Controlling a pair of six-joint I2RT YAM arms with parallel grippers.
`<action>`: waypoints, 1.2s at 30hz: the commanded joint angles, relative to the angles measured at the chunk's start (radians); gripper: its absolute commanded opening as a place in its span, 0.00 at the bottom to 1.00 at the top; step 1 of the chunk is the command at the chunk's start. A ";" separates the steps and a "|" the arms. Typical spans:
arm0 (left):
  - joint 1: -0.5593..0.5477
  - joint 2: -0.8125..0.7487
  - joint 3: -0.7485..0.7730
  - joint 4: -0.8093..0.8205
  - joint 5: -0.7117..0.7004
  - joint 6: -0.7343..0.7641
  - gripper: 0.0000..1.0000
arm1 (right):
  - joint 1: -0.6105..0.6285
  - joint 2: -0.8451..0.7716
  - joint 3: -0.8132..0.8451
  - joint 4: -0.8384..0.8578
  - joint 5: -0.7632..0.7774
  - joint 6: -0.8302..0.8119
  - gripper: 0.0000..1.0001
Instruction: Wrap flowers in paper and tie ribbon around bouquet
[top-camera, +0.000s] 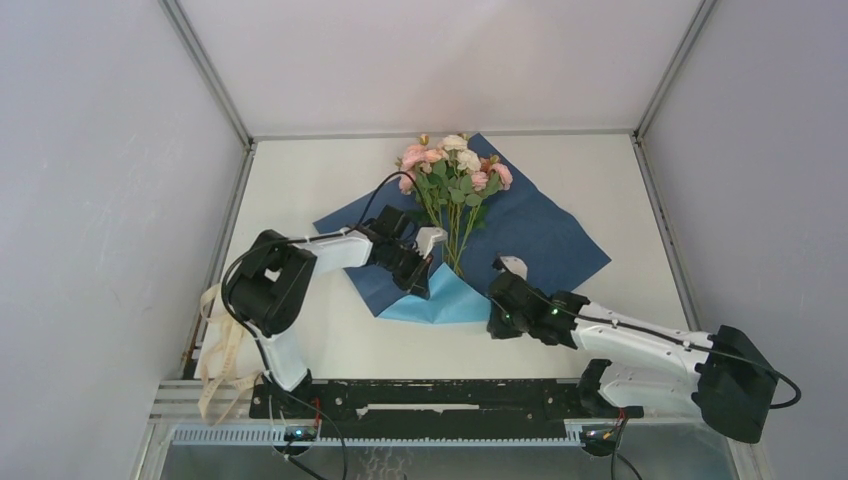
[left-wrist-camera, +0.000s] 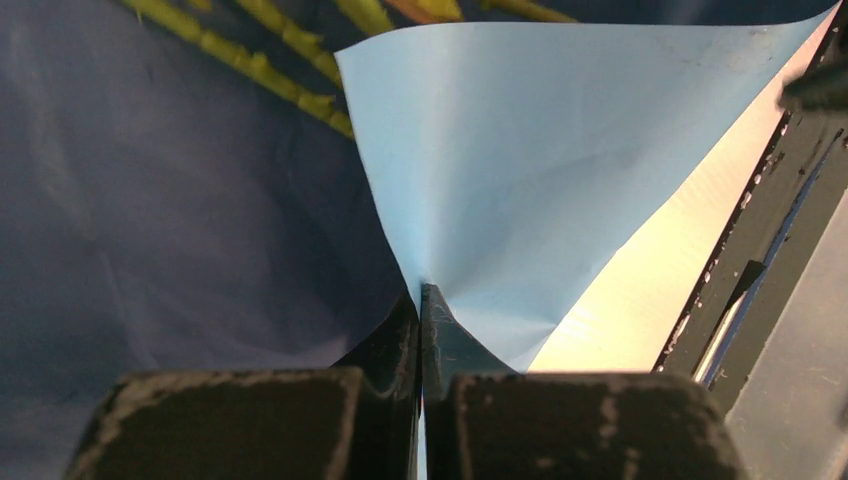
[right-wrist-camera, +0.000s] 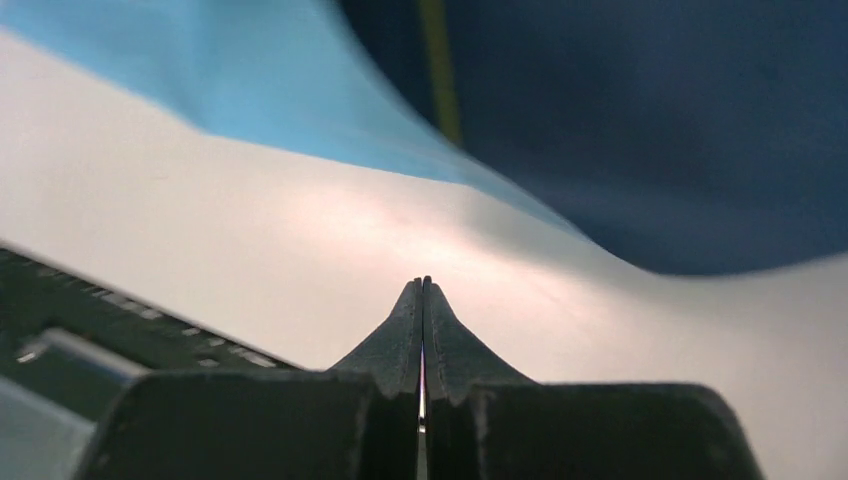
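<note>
Flowers (top-camera: 455, 165) lie on the dark blue paper (top-camera: 540, 235) at the far middle of the worktop (top-camera: 320, 180), heads far, stems pointing near. Wrapping is the step in hand: the left tool (left-wrist-camera: 420, 295) is pinched shut on the paper's near corner, folded up so its lighter face shows. The right tool (right-wrist-camera: 422, 290) is closed on nothing, just near-right of the sheet. Next, that flap likely needs carrying over the stems. The ribbon (top-camera: 225, 350) waits at the near left edge.
</note>
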 joint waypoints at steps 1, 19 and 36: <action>-0.015 -0.065 0.101 0.027 -0.007 0.065 0.00 | 0.019 0.016 0.083 0.236 -0.065 -0.098 0.02; -0.036 0.040 0.163 -0.006 -0.095 0.104 0.00 | -0.113 0.260 0.032 0.278 0.023 0.011 0.00; -0.037 0.014 0.088 0.038 -0.092 0.041 0.00 | -0.043 0.013 0.078 0.067 0.062 -0.057 0.00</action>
